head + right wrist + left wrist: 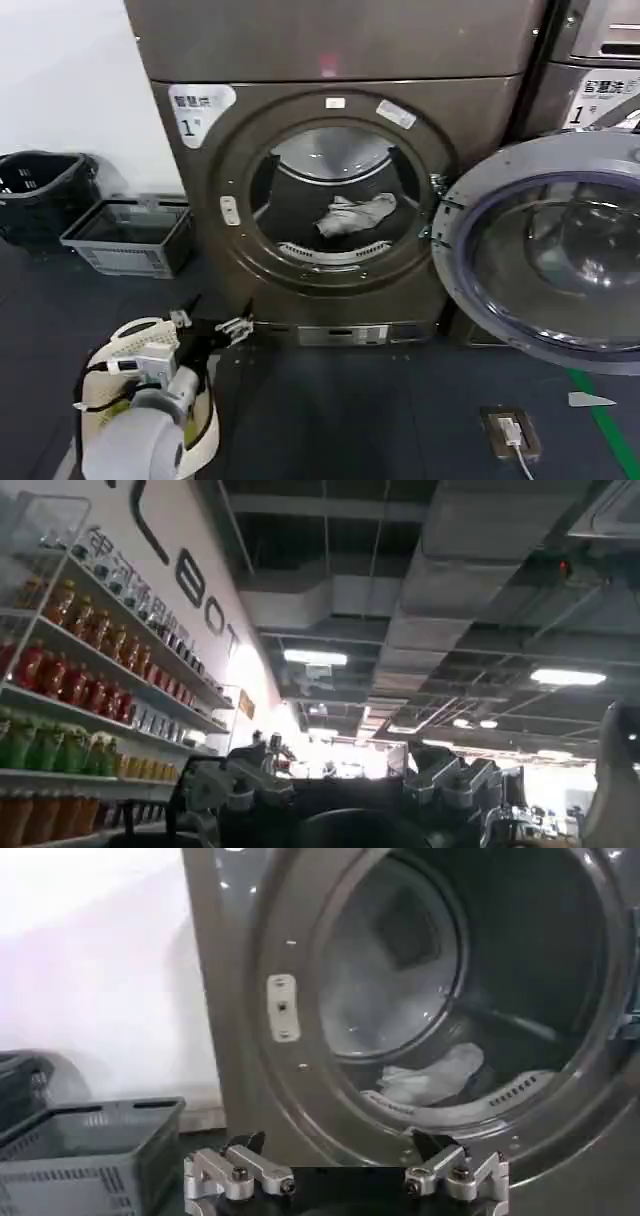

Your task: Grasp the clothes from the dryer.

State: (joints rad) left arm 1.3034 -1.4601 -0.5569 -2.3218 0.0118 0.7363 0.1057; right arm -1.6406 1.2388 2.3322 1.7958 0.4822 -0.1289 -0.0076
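1. The dryer stands with its glass door swung fully open beside the porthole.
2. The clothes lie inside the drum, on its floor near the front lip; the bundle's long axis runs across the porthole, one end raised toward the door side.
3. The left gripper is held low before the dryer's bottom corner, aimed at the porthole, fingers spread apart and empty.
4. The right gripper points upward toward a ceiling, fingers parted, holding nothing.
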